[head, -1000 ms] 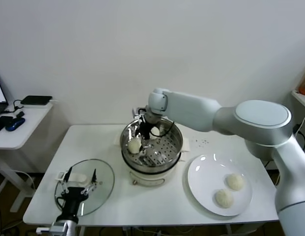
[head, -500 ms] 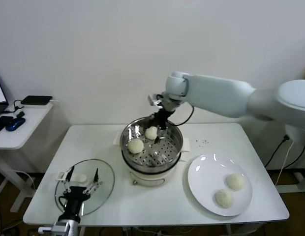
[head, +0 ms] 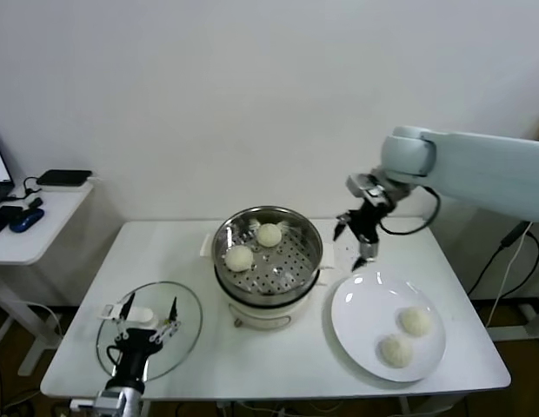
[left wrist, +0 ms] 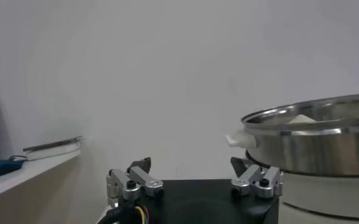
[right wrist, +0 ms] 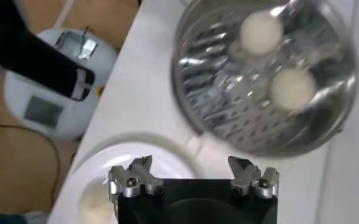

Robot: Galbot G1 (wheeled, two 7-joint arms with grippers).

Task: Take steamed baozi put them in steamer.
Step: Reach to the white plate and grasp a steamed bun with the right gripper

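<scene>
My right end effector is spread wide, empty, above the plate rim. Two buns wait there. I could squash one, or bump the steamer.

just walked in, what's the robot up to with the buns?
It is moving steamed baozi from the white plate into the steamer. Two baozi sit in the steel basket, two lie on the plate. The right end effector is open and empty, in the air between the steamer and the plate. The left end effector is open, held still well above the glass lid at the table's front left.
</scene>
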